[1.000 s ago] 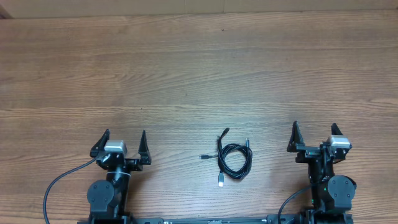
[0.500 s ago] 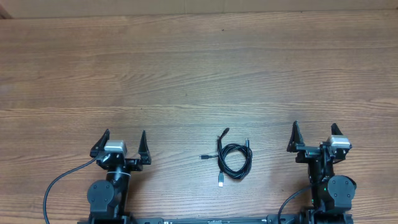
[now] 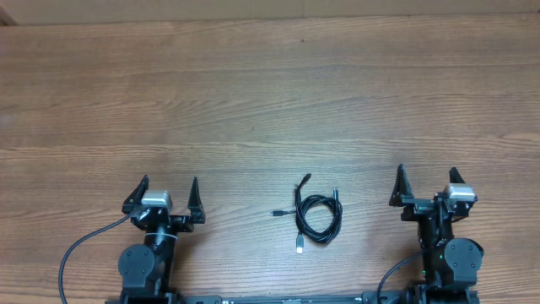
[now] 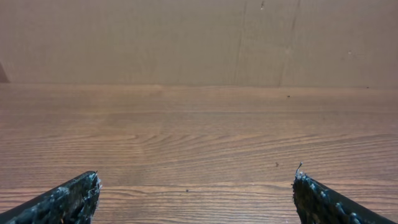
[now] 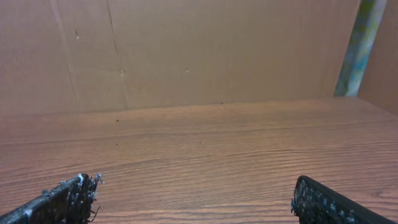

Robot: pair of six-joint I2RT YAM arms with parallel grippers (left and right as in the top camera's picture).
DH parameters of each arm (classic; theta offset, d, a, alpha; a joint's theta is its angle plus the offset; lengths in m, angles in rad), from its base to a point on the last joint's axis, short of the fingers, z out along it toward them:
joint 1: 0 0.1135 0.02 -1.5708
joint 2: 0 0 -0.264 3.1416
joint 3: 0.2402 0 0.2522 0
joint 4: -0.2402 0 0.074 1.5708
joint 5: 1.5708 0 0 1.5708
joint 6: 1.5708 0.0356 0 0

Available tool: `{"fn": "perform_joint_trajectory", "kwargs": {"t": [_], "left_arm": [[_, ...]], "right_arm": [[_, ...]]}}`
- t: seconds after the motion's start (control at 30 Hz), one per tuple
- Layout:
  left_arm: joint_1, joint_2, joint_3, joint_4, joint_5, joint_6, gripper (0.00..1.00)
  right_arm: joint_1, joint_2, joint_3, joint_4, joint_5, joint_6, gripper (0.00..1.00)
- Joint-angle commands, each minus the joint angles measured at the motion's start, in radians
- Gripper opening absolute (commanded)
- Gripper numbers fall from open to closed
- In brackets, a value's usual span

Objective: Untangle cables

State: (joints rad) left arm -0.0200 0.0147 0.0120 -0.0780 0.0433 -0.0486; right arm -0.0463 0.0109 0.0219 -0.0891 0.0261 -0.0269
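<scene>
- Arm bases: are sitting at the near edge of the table (image 3: 253, 101), with thick black leads (image 3: 72, 253) curving off them. These are rig wiring, not task items.
- Left gripper (image 3: 168, 183): is standing with its jaws spread wide, pinching nothing and pointing toward the far side. Its wrist view (image 4: 196, 177) is showing only bare wood between the fingertips.
- Right gripper (image 3: 427, 173): is likewise standing spread wide and holding nothing. Its wrist view (image 5: 193, 182) is showing bare wood and no cord.
- Cables (image 3: 316, 215): are lying on the table between the two arms, level with the grippers, well apart from both and touching neither. They are forming one small coil of thin black cord with several loose tips poking out; one plug end (image 3: 305, 178) is pointing away at the top, another is trailing toward the near edge. Neither wrist camera is catching them.
- Far table: is running on as plain wood grain.
- Backdrop (image 4: 186, 37): is standing as a brown board wall behind the far edge.
- Change: nothing is differing from the overhead pictures of a second and half a second ago; arms, jaws and coil are keeping their places exactly.
- Meaning for the task, as a judgement: untangling is not yet starting, the bundle is lying untouched, and an arm is needing to swing inward to reach it.
</scene>
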Motion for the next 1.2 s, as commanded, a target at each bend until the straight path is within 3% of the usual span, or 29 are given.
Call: {"fn": "perform_joint_trajectory", "kwargs": {"t": [0.0,0.8,1.0,1.1,1.17], "left_arm": [[-0.005,-0.010,-0.007,0.002,-0.010,0.019,0.99],[-0.005,-0.010,-0.007,0.002,-0.010,0.019,1.00],[-0.005,-0.010,-0.007,0.018,-0.081,0.050,0.99],[-0.005,-0.010,-0.007,0.047,-0.026,0.045,1.00],[-0.005,-0.010,-0.007,0.101,0.109,0.065,0.99]], "right_arm": [[-0.006,-0.008,-0.014,0.006,-0.002,-0.004,1.00],[-0.006,-0.008,-0.014,0.006,-0.002,-0.004,1.00],[-0.006,-0.008,-0.014,0.006,-0.002,-0.005,1.00],[-0.006,-0.008,-0.014,0.006,-0.002,-0.004,1.00],[-0.006,-0.008,-0.014,0.006,-0.002,-0.004,1.00]]}}
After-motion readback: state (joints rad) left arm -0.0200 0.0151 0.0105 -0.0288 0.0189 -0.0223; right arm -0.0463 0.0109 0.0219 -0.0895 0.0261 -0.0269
